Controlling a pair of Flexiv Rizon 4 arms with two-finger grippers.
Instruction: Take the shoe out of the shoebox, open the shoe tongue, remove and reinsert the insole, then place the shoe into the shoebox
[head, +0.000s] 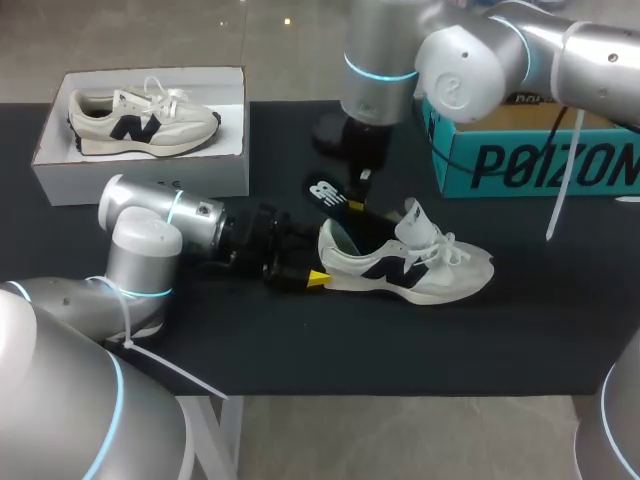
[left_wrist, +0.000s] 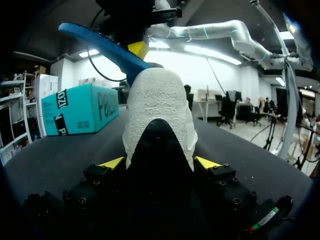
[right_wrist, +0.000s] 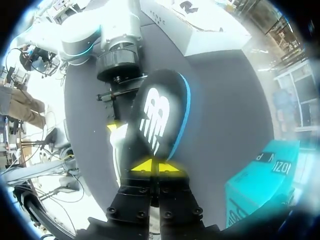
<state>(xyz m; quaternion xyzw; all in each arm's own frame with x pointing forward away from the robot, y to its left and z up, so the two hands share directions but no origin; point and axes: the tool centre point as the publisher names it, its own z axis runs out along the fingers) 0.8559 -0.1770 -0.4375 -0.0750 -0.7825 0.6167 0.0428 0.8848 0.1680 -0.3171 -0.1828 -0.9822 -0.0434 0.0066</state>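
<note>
A: Where is everything sitting, starting at the left?

B: The white shoebox (head: 140, 182) is holding a second sneaker (head: 140, 120) at the far left. The sneaker (head: 410, 265) we're working on is lying on its sole in the middle of the black tabletop (head: 350, 340), toe pointing right.

A: What is the left hand doing?

B: The left hand (head: 300, 276) is clamping the heel from both sides, with its yellow fingertips (left_wrist: 112, 162) pressing against the white heel.

A: And the insole?

B: The insole (right_wrist: 160, 115) is sticking up out of the heel opening, with its front part inside the shoe. The right hand (right_wrist: 150, 166) is pinching it partway along. The teal box (head: 530, 160) is standing well apart at the far right.

A: So which step are we in?

B: I'm judging removal as done and reinsertion as under way. The right hand is going to need to slide the insole further toward the toe, with the left hand steadying the heel.
</note>
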